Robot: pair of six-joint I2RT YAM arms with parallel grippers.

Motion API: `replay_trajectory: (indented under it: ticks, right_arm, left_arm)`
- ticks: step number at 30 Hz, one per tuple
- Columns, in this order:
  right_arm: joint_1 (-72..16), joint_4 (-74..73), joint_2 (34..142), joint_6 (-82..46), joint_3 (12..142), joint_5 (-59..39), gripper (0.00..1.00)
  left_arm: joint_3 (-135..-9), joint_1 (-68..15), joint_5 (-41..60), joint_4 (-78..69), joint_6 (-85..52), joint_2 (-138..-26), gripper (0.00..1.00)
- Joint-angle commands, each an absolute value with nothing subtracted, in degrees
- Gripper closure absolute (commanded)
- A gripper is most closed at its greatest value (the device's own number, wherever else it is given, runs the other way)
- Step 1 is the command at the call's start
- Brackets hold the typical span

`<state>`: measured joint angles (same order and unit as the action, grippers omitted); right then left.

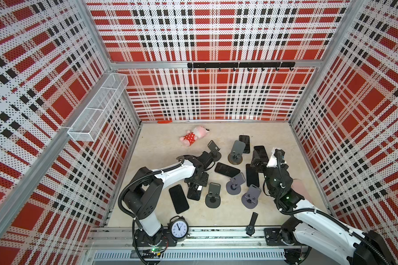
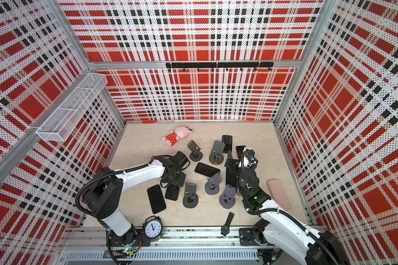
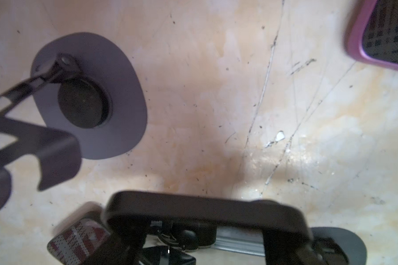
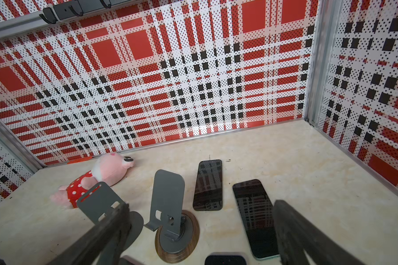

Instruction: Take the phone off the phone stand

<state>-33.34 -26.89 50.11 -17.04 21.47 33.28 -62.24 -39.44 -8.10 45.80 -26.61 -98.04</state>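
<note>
The left claw (image 1: 197,183) is closed across a phone (image 3: 205,206). Its fingers (image 3: 287,243) press the two long edges, so the dark case spans the gap between them like a bar. Seen from above, the phone hangs tilted under the claw, and I cannot tell whether its low end touches the table (image 1: 161,146). It is clear of the nearest stand (image 1: 214,189), which stands just beside the claw on the side toward the other arm. On the claw's opposite side, just beside it, a flat phone (image 1: 178,198) lies screen up. The right claw (image 4: 201,206) is spread wide and empty, apart from the left one. Ahead of it two phones lie flat, side by side: a far phone (image 4: 208,184) straight out from the gap, and a near phone (image 4: 255,215) close by the finger farther from the left arm. A wood-based stand (image 4: 168,195) rises ahead of the gap, a bent stand (image 4: 108,195) sits partly behind the other finger, and a pig toy (image 4: 106,169) lies beyond both.
</note>
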Motion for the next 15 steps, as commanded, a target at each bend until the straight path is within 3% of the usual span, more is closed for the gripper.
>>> replay_trajectory:
  ticks: [1, 15]
  right_arm:
    - [-33.3, -28.4, 50.5, -17.1, 21.3, 33.8, 0.0]
    - [-33.2, -27.4, 48.7, -17.1, 21.3, 33.9, 0.0]
  left_arm:
    - [-61.8, -39.2, -7.2, 44.0, -25.4, -100.3, 0.35]
    - [-62.2, -38.8, -5.0, 40.4, -24.5, -105.4, 0.33]
